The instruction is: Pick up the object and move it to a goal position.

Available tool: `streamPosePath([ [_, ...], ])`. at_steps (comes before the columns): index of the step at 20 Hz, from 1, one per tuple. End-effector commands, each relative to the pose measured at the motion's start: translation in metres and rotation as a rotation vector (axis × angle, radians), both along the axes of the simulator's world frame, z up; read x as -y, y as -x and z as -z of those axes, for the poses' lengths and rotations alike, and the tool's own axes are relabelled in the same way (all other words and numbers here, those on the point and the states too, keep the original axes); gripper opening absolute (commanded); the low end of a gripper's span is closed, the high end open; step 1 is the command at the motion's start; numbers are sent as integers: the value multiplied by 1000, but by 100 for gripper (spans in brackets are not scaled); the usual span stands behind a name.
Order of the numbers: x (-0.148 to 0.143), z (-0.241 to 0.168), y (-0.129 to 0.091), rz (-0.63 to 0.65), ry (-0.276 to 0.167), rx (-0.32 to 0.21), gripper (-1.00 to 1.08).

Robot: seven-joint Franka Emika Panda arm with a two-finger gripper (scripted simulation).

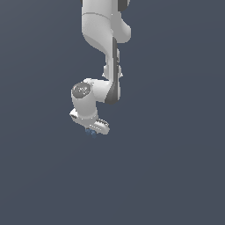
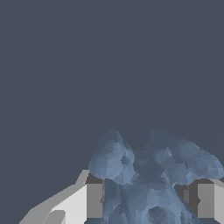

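In the wrist view the pale-blue spiky object [image 2: 148, 183] is seen lodged between the two fingers [image 2: 94, 200], filling the lower middle of the frame; the gripper [image 2: 146, 201] is judged to be clenched on it, though pad contact is not plainly shown. In the exterior view the object [image 1: 91, 132] is seen as a small blue speck just under the gripper [image 1: 93, 128], left of the frame's centre; no goal marker is visible. The carry is best done slowly and evenly; the squeeze should be kept constant, since the prongs offer uneven purchase and a slip is possible.
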State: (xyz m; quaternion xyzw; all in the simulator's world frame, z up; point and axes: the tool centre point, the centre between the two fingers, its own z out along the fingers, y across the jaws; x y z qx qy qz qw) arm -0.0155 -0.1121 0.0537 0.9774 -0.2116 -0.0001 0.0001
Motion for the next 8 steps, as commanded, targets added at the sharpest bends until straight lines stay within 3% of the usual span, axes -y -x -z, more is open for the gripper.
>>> streamPosePath([
  [1,13,-1,9,-1,0,0,-100],
  [8,29,-3,17,-1,0,0,-100],
])
